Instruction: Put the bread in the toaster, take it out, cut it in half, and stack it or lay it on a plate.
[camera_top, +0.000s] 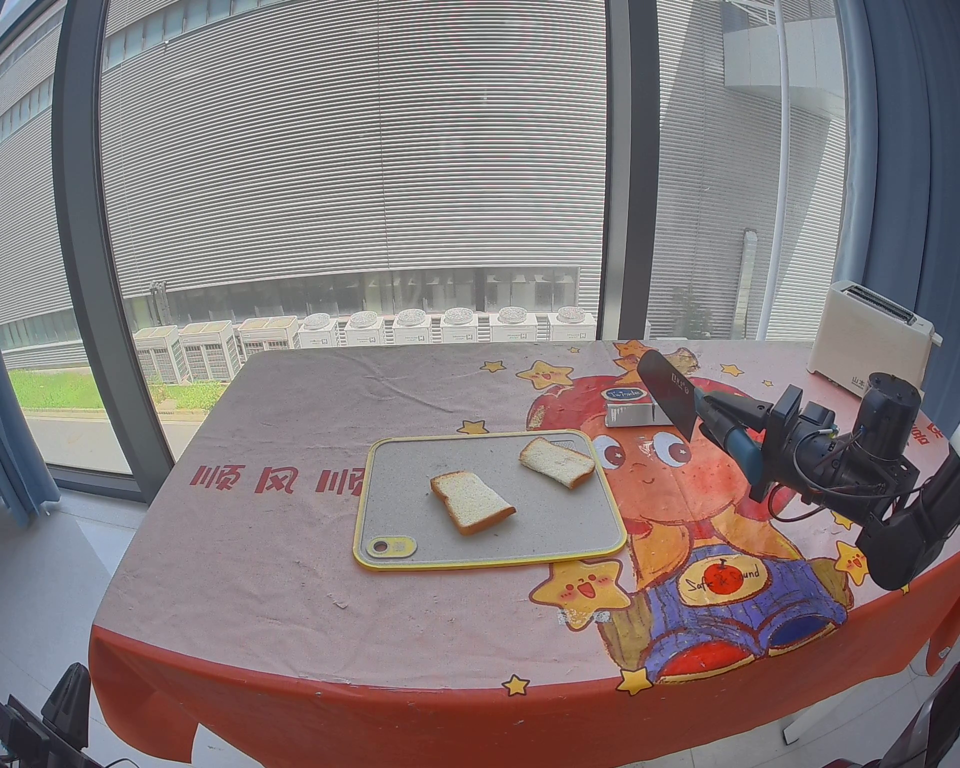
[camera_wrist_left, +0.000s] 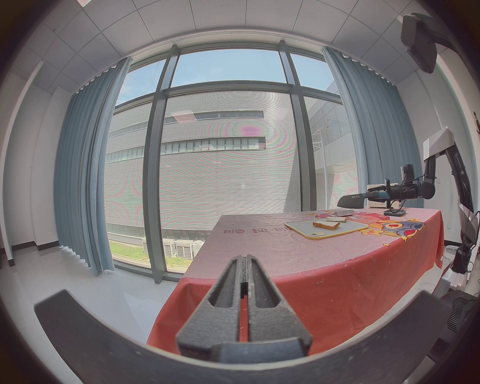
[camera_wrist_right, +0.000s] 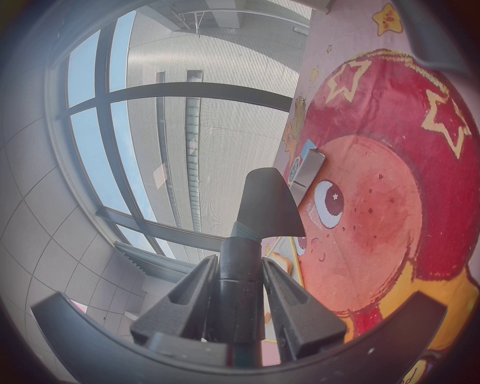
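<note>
Closest in, the right gripper (camera_wrist_right: 239, 267) is clamping its fingers around the dark handle of a knife (camera_top: 668, 392), holding it raised above the table (camera_top: 300, 560) at the robot's right. Its long axis is running from the gripper toward the far left, with the broad black blade pointing at the window and hanging just beside a small silvery box (camera_top: 628, 407). Two bread slices are lying flat and apart on the grey cutting board (camera_top: 560, 530): the nearer slice (camera_top: 472, 501) and the farther slice (camera_top: 557, 462), both stretching diagonally from far-left to near-right. A white toaster (camera_top: 870, 337) is standing at the far right corner. Hanging low, off the table, the left gripper (camera_wrist_left: 244, 261) is pressing its fingers together on nothing.
</note>
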